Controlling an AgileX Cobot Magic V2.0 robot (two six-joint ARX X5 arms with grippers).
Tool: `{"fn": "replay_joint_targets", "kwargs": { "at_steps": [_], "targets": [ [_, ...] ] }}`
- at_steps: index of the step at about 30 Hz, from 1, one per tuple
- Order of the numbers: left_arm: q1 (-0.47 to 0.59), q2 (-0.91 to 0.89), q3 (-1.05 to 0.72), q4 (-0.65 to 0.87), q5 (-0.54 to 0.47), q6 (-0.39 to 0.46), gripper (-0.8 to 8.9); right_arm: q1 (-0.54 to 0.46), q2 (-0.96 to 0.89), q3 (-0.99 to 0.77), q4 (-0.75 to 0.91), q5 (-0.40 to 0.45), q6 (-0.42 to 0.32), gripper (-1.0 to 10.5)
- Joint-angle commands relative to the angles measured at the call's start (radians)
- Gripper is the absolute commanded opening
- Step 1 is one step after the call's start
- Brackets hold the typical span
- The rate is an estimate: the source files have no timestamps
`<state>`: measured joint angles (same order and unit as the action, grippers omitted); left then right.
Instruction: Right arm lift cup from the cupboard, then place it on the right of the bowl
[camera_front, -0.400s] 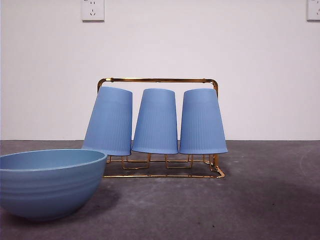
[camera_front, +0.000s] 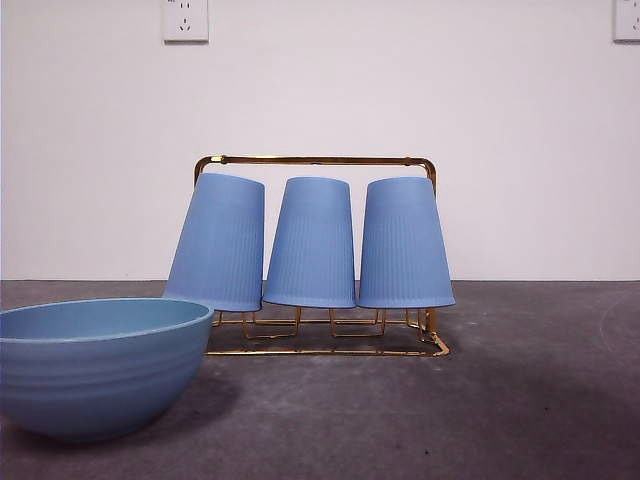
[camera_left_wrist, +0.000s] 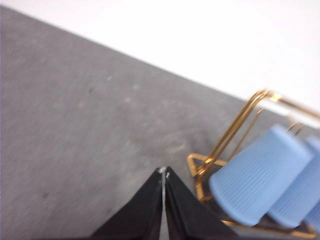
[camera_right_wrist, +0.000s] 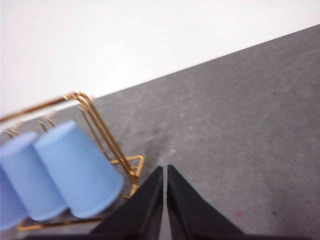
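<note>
The cup (camera_front: 405, 243), a pale blue ribbed tumbler, sits upside down on the gold cupboard (camera_front: 318, 160) at the bowl's (camera_front: 100, 365) two o'clock. The right claw (camera_right_wrist: 164, 169) and the left claw (camera_left_wrist: 164, 171) have their tips together above the counter (camera_front: 520, 400).

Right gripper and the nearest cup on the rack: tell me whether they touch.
Apart. The right wrist view shows the right gripper, jaws shut, over bare table, with a gap of grey surface between it and the cup.
</note>
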<state>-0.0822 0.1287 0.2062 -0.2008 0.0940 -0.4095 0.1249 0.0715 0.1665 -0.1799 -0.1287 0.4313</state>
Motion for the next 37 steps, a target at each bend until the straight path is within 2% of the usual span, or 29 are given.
{"fn": "replay_joint_targets", "kwargs": {
  "at_steps": [1, 10, 16, 20, 23, 29, 33, 37],
  "targets": [
    [-0.012, 0.077, 0.077, 0.007, 0.024, -0.023, 0.09, 0.011, 0.042, 0.074, -0.013, -0.012, 0.042, 0.1],
    [-0.066, 0.399, 0.356, -0.023, 0.144, -0.011, 0.09, 0.024, 0.257, 0.344, -0.086, -0.141, 0.019, 0.1],
    [-0.108, 0.587, 0.522, -0.043, 0.238, 0.007, 0.09, 0.024, 0.419, 0.502, -0.177, -0.297, -0.072, 0.1],
    [-0.134, 0.688, 0.619, -0.104, 0.352, 0.030, 0.09, 0.024, 0.515, 0.584, -0.274, -0.391, -0.155, 0.1],
    [-0.146, 0.760, 0.690, -0.185, 0.468, 0.081, 0.09, 0.025, 0.583, 0.639, -0.366, -0.431, -0.238, 0.1],
    [-0.175, 0.855, 0.787, -0.352, 0.585, 0.243, 0.09, 0.045, 0.679, 0.706, -0.512, -0.458, -0.385, 0.1],
    [-0.186, 0.880, 0.796, -0.397, 0.613, 0.385, 0.09, 0.058, 0.707, 0.708, -0.507, -0.501, -0.399, 0.1],
    [-0.187, 0.885, 0.796, -0.406, 0.611, 0.436, 0.11, 0.060, 0.712, 0.708, -0.505, -0.498, -0.397, 0.1]
  ]
}}
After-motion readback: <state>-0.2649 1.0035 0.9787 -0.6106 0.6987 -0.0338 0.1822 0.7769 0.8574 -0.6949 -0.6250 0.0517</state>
